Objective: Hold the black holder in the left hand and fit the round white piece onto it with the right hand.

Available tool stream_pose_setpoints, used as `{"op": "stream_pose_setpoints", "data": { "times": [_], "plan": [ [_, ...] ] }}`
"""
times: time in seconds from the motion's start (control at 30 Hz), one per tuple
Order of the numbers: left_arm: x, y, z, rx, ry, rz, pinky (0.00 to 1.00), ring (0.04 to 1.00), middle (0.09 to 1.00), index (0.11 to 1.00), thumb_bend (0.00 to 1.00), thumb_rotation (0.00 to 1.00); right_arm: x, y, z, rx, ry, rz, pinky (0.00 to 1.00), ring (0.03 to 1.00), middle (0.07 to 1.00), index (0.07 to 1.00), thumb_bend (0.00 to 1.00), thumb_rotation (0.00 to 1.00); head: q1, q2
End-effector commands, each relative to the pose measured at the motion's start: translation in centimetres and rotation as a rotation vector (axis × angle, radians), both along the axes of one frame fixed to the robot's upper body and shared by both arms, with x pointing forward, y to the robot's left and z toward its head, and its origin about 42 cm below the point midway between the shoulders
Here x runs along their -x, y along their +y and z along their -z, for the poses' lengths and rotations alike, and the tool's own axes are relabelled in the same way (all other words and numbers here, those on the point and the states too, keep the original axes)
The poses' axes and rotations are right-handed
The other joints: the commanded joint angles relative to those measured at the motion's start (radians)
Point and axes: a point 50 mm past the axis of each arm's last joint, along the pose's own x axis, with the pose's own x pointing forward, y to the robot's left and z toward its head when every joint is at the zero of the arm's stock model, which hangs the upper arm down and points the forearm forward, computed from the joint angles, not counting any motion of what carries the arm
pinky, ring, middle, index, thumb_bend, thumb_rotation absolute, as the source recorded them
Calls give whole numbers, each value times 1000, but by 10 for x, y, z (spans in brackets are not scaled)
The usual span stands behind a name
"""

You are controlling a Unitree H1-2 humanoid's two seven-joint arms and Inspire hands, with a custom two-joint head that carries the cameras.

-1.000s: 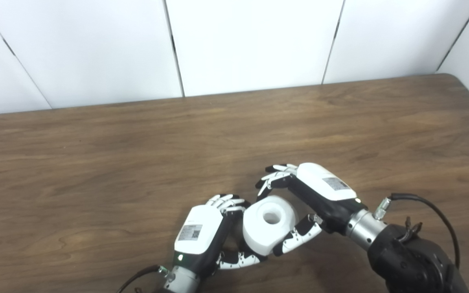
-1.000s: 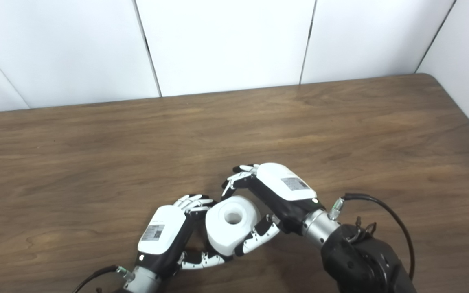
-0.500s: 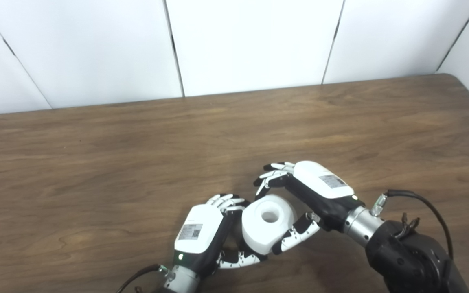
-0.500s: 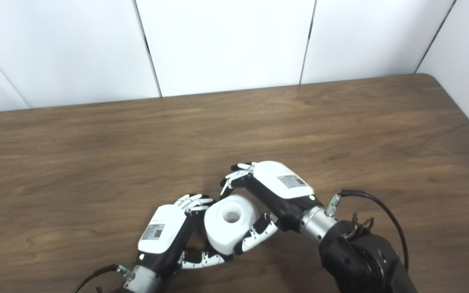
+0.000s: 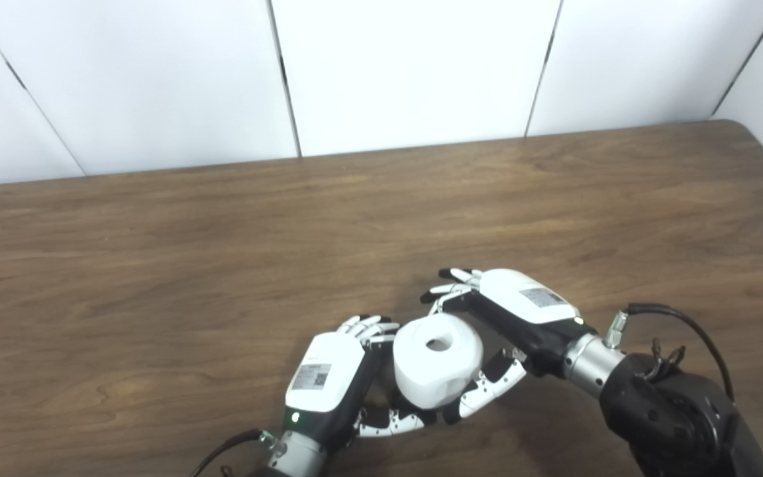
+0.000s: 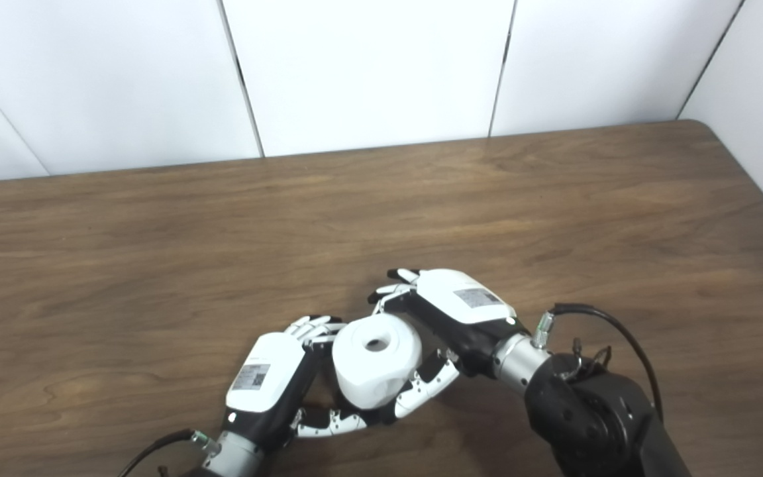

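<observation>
The round white piece (image 5: 436, 363), a thick ring with a centre hole, sits low in the middle of the picture between my two hands. My left hand (image 5: 328, 377) is on its left side, with fingers curled over the far side and thumb (image 5: 388, 421) underneath. The black holder is hidden under the white piece and inside that hand. My right hand (image 5: 520, 308) hugs the piece from the right. Its thumb (image 5: 487, 391) presses the lower right side, and its fingers (image 5: 451, 291) stretch past the far edge.
The brown wooden table (image 5: 222, 232) runs wide around both hands. White wall panels (image 5: 408, 66) close off its far edge, and its rounded far right corner (image 5: 746, 126) meets another panel. A black cable (image 5: 686, 321) loops off my right wrist.
The white piece has tipped, so its hole looks flatter and smaller. My right hand has shifted slightly right and its fingers have straightened out. The left hand has stayed put.
</observation>
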Motion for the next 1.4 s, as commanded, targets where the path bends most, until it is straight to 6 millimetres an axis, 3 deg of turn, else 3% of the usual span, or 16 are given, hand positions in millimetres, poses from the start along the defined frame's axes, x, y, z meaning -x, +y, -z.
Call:
{"op": "stream_pose_setpoints", "data": {
  "times": [0.0,0.53,1.37],
  "plan": [
    [5,2,18,-77,95,0,887,862,786,488,518,45,1,-3,-3,34,7,-15,1000,990,867,695,1000,328,0,0],
    [-1,1,24,-86,95,3,882,861,787,488,518,45,-1,-4,-6,35,-18,-15,1000,988,869,688,1000,343,1,-14],
    [-8,1,30,-101,100,3,885,858,784,488,519,46,0,-10,-43,20,-119,-19,1000,987,848,673,1000,332,9,-28]
  ]
}}
